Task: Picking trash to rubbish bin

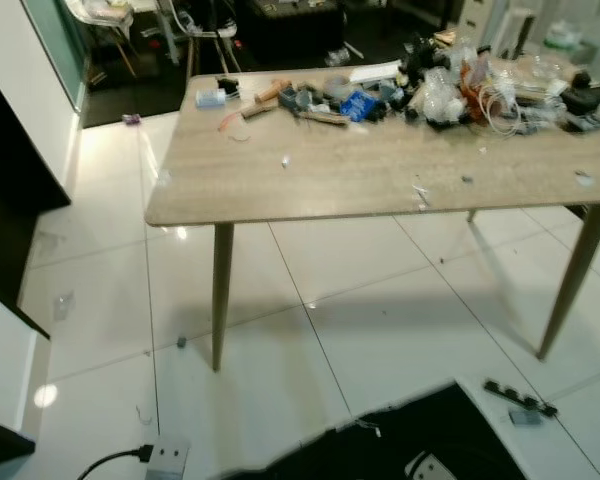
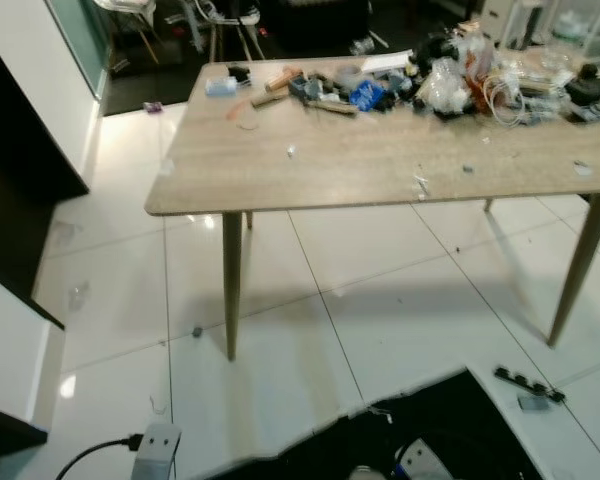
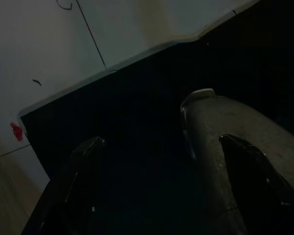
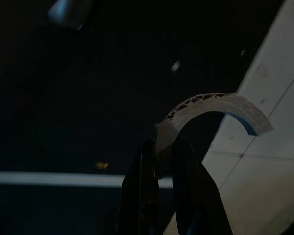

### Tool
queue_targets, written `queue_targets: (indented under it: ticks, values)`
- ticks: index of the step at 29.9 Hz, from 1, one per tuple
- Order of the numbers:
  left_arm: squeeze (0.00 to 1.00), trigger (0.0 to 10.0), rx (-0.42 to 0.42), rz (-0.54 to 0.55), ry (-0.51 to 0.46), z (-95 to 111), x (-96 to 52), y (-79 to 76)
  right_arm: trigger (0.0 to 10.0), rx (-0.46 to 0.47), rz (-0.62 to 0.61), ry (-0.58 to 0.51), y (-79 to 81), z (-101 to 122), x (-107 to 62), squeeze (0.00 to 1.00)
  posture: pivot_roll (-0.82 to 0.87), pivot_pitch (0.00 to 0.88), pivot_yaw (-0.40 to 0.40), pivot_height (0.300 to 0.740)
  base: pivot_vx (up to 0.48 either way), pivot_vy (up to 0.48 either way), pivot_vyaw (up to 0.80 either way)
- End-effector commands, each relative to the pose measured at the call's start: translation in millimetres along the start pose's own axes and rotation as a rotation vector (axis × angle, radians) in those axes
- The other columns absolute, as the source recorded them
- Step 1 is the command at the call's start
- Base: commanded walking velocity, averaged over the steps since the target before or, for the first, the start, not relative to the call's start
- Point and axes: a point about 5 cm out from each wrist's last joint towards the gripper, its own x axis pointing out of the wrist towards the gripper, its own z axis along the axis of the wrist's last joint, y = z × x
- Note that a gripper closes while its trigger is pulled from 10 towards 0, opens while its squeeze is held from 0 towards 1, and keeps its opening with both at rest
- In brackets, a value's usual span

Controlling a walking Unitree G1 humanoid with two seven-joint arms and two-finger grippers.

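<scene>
A wooden bench [image 1: 380, 180] on slim tapered legs stands on the glossy white tile floor [image 1: 280, 340], and its far edge is heaped with clutter [image 1: 460, 90]: tangled white cables, blue packets, tools and small bits of plastic, with a few scraps scattered nearer the front edge. Under the bench's right end a black power strip [image 1: 520, 398] lies on the tiles, and a grey part of my left arm with a black cable shows near the lower left.

The right gripper [image 4: 164, 161] hangs low in the shade, its jaws pressed together on one end of a curved white lattice piece [image 4: 215, 110] (a pale arch with a mesh-like pattern), which arcs away from the fingers over the dark surface and the edge of the tiles. That piece is the trash in hand; I see no bin from here.

The left gripper [image 3: 161, 161] hangs idle beside the robot's grey leg [image 3: 225, 147], its jaws spread wide with only dark floor between them. A small red speck [image 3: 16, 131] lies on the tiles nearby.
</scene>
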Motion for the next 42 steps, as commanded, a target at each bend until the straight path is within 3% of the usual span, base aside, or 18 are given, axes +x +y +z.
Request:
queue_targets:
  ticks: [1,12,25,42]
  values:
    - [0.0,10.0,0.013,-0.009,0.074,-19.1,-4.0,1.1,10.0,0.008,0.017,-0.002,4.8,0.4,0.6,0.0,-0.05,0.046,0.028,0.74,0.0,0.0,0.0]
    - [0.0,10.0,0.027,-0.006,0.071,-18.4,-4.0,2.2,10.0,-0.011,0.016,-0.006,9.7,5.3,1.2,0.0,-0.05,0.044,0.029,0.74,0.0,0.0,-0.1]
    - [0.0,10.0,0.062,-0.003,0.085,-22.7,-4.6,-1.0,10.0,-0.032,0.023,0.006,12.6,5.6,1.5,0.0,-0.05,0.038,0.024,0.74,0.0,0.0,-0.77]
    - [0.0,10.0,0.085,0.005,0.076,-17.2,-2.8,-2.7,10.0,-0.037,-0.002,0.01,4.3,5.2,0.6,0.0,-0.05,0.035,0.024,0.74,0.0,0.0,-0.77]
